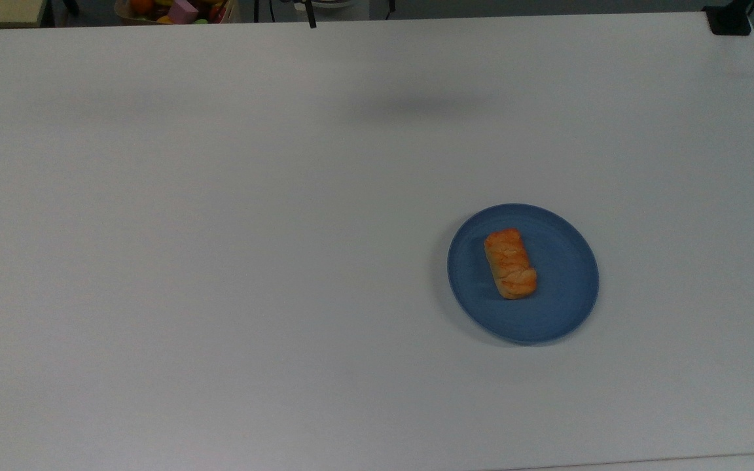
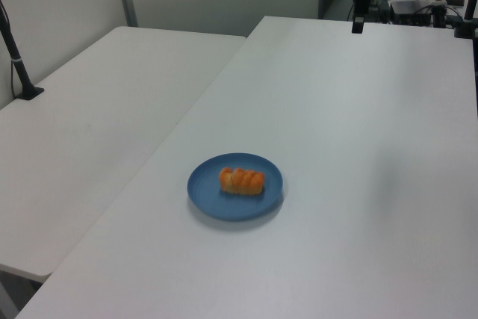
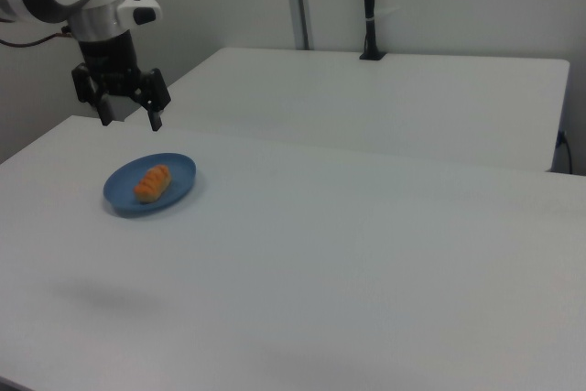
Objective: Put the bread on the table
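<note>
The bread (image 1: 510, 263), a small golden-orange braided roll, lies a little left of centre on a round blue plate (image 1: 560, 294) on the white table (image 1: 220, 261). The left view shows the bread (image 2: 241, 181) on the plate (image 2: 216, 199) near the table's (image 2: 358, 147) left edge. In the right view my gripper (image 3: 130, 121) hangs open and empty in the air, up and to the left of the bread (image 3: 152, 182) and plate (image 3: 179, 171), touching neither. Its faint shadow (image 3: 101, 295) falls on the table (image 3: 366, 254) well away from the plate.
A second white table (image 2: 89, 110) stands alongside, with a black pole (image 2: 19, 65) clamped to it. A black clamp (image 1: 729, 19) sits at the top view's upper right corner. A box of colourful toys (image 1: 180, 10) lies beyond the far edge.
</note>
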Tool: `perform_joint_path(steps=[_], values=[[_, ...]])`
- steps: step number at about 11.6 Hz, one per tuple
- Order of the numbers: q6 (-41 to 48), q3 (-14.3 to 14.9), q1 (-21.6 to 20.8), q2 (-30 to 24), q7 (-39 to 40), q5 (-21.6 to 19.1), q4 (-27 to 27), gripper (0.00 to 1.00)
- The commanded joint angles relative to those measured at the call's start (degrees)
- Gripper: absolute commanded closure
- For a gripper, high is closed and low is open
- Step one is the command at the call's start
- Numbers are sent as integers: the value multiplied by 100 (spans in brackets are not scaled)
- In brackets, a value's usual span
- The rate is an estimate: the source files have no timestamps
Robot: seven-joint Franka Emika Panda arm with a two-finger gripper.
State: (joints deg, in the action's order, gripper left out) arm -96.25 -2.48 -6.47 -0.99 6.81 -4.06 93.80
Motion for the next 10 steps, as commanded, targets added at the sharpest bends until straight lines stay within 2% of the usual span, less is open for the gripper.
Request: perform_joint_path(steps=[1, 5, 10], values=[[-87, 55, -170, 46, 119, -51, 157, 0], [-96, 20, -328, 494, -56, 2, -334, 0], [-87, 28, -785, 1626, -864, 46, -1616, 0]])
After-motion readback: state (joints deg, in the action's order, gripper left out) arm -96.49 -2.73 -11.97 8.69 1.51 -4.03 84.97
